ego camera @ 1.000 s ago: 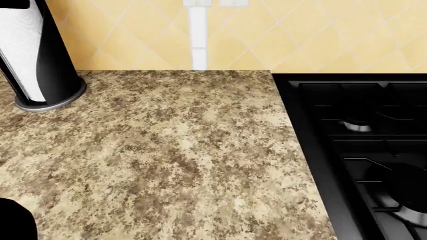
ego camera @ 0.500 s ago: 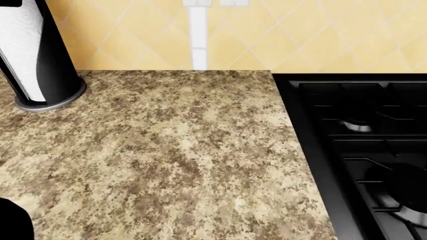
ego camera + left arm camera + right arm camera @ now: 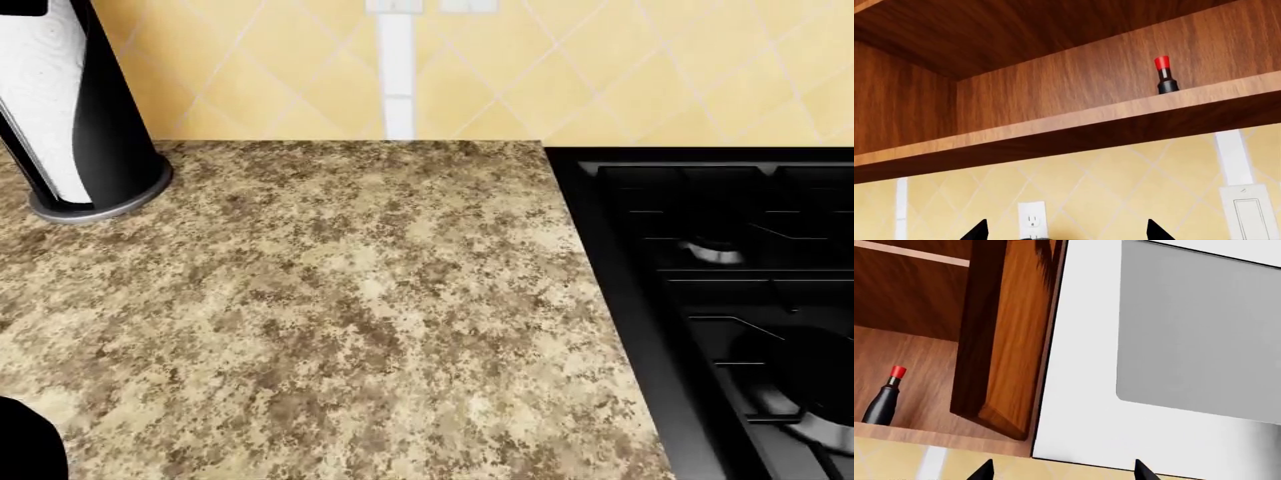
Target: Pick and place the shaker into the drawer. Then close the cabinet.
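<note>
Standing upright on the wooden shelf of an open wall cabinet, the shaker, a small black bottle with a red cap, sits near the shelf's front edge, well above and apart from both hands. In the left wrist view only the two dark fingertips of the left hand show at the frame's edge, spread wide with nothing between them, so that hand is released; it faces a yellow tiled wall with a white outlet and a white switch plate below the shelf. The right wrist view shows the right hand likewise released, its tips parted and empty, with the shaker on the cabinet floor beside an opened wooden door and a white appliance next to it. From the head view, neither hand nor shaker appears: a speckled granite worktop carries a black paper towel holder at its back corner, and a black stove adjoins it. No drawer shows in any view.
</note>
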Motion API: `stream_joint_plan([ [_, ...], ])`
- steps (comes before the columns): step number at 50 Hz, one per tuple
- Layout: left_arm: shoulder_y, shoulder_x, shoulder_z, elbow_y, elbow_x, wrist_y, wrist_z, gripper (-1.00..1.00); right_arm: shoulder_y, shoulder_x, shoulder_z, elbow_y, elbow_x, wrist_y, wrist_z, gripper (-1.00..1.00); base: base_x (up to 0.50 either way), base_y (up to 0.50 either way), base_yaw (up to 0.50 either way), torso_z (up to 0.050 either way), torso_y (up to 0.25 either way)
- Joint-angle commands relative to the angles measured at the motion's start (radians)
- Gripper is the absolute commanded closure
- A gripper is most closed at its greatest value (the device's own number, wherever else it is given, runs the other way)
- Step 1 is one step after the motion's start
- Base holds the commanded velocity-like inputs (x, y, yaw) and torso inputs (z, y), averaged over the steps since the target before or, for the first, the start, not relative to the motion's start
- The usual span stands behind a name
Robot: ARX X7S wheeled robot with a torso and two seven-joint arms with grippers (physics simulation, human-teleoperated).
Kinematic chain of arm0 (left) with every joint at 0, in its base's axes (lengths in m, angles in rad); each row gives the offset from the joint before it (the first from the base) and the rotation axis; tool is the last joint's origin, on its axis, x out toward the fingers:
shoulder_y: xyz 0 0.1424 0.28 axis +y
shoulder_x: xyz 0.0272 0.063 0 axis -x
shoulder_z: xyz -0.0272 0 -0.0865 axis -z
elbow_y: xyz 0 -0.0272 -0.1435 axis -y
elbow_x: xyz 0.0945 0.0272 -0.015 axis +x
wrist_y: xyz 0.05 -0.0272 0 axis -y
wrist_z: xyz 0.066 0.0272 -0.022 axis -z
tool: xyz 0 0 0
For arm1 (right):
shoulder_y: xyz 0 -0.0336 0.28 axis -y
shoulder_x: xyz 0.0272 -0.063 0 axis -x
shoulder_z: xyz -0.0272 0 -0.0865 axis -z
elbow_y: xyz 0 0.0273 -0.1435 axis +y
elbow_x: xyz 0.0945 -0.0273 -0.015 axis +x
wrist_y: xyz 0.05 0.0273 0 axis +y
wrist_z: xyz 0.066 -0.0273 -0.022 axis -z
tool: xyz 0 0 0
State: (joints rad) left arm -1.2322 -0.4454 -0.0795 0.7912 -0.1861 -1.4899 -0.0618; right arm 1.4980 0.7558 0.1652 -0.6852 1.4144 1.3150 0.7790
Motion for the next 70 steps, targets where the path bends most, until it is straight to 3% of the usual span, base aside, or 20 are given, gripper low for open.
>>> stream_joint_plan([
  [1,0.011,-0.008,-0.052,0.009,-0.060,0.035,0.022,-1.00,-0.004,0.076,0.064,-0.037,0.062,0.019,0.067,-1.00,0.00,0.00,0.00,0.000,0.000],
  [7,0.013,-0.010,-0.051,0.011,-0.063,0.034,0.021,-1.00,0.078,0.123,0.037,-0.007,0.026,0.032,0.050,-1.00,0.00,0.00,0.00,0.000,0.000],
  [21,0.013,-0.012,-0.048,0.011,-0.069,0.030,0.016,-1.00,0.304,0.179,-0.171,0.140,-0.202,0.009,-0.133,-1.00,0.00,0.00,0.00,0.000,0.000],
  [36,0.015,-0.022,-0.049,0.019,-0.076,0.018,0.013,-1.00,0.557,0.089,-0.494,0.379,-0.473,-0.085,-0.360,-1.00,0.00,0.00,0.00,0.000,0.000],
  [47,0.036,-0.035,-0.069,0.019,-0.080,0.026,0.017,-1.00,0.600,-0.008,-0.583,0.469,-0.523,-0.122,-0.410,-1.00,0.00,0.00,0.00,0.001,0.000],
  [70,0.056,-0.041,-0.082,0.017,-0.089,0.033,0.015,-1.00,0.621,-0.102,-0.676,0.535,-0.577,-0.168,-0.447,-1.00,0.00,0.00,0.00,0.001,0.000],
])
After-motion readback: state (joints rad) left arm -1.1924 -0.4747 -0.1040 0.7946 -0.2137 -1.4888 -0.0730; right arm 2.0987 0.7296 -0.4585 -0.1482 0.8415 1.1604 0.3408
